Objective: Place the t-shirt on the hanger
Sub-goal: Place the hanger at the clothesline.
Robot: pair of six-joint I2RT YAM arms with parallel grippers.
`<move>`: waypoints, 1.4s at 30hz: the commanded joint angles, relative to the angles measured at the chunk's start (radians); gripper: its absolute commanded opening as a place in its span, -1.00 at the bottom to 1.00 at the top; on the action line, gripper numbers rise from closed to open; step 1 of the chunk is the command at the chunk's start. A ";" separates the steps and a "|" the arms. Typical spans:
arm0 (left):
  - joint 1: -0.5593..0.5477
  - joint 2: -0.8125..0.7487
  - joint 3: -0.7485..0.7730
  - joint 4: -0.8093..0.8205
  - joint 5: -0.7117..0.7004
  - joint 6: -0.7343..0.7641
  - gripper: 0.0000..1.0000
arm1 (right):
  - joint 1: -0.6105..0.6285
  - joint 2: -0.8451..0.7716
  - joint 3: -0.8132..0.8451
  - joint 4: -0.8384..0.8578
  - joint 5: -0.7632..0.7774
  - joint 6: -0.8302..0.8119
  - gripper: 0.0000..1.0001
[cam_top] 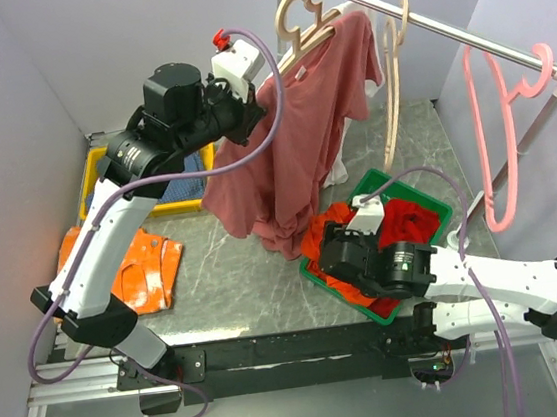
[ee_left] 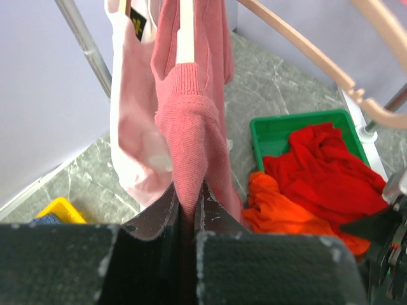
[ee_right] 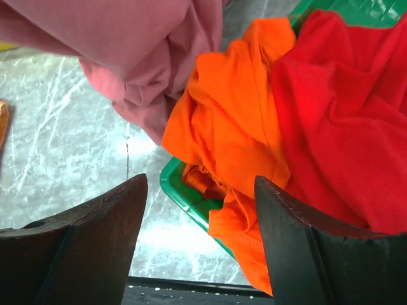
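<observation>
The dusty-rose soft t-shirt (cam_top: pixel 298 156) is pinched by the raised left gripper (ee_left: pixel 188 194). The low right gripper (ee_right: pixel 200 210) is spread wide.

**Colours and Patterns on View**

A plain dusty-rose soft-fabric t-shirt (cam_top: pixel 298 156) and a light beige wooden hanger (cam_top: pixel 311 35) are shown. A crumpled bright red garment (cam_top: pixel 406 222) and a crumpled orange garment (ee_right: pixel 235 133) are seen against a green rectangular plastic tray (cam_top: pixel 434 201). The stone tabletop (cam_top: pixel 236 274) is patterned grey with pale veins.
</observation>
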 commanded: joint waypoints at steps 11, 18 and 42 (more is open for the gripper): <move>-0.022 0.022 -0.062 0.080 0.065 0.029 -0.98 | 0.005 0.003 -0.126 0.052 -0.011 0.098 0.51; -0.042 0.063 -0.016 0.086 0.011 -0.029 -0.98 | 0.007 -0.004 -0.150 0.058 -0.016 0.110 0.52; -0.060 0.298 0.195 0.366 -0.029 -0.020 -0.98 | 0.004 -0.053 -0.189 0.071 -0.016 0.141 0.51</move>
